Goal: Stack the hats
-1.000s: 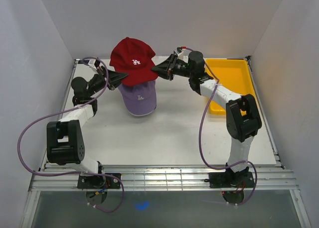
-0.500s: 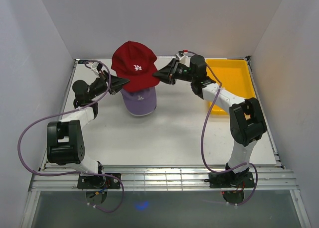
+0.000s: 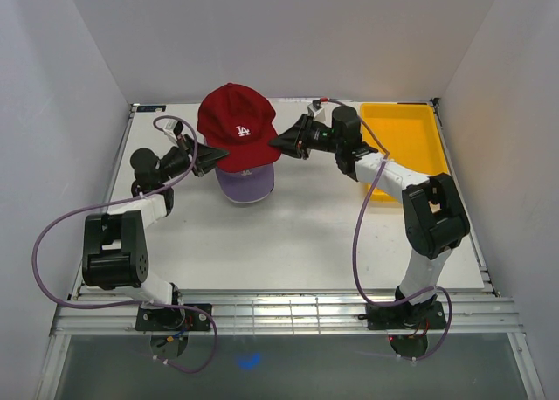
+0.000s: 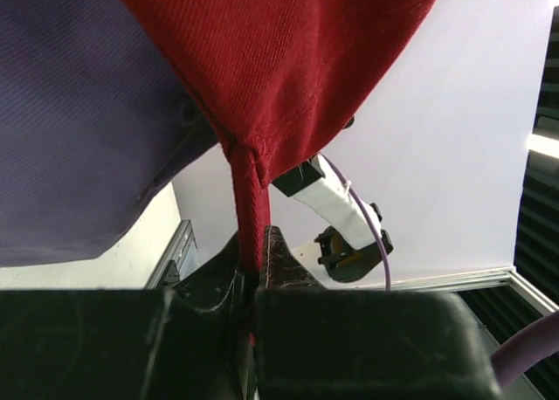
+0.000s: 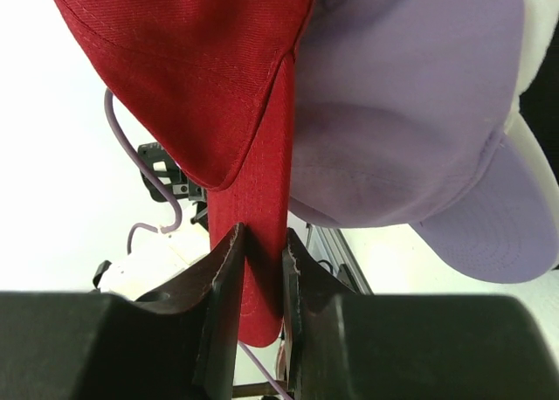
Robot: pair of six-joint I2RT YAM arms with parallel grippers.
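Red cap (image 3: 238, 129) pinched tight by left jaws and right jaws at opposite edges, hanging over lavender cap (image 3: 246, 187) on tabletop (image 3: 288, 243); yellow tray (image 3: 410, 125) far right.

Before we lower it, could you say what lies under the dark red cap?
A lavender cap lies below the dark red cap; its brim shows, its crown's back is covered, and a white cap's edge shows beneath.

Plain white walls (image 3: 288, 33) enclose a white table (image 3: 288, 234); below, perhaps grey floor (image 3: 349, 374).
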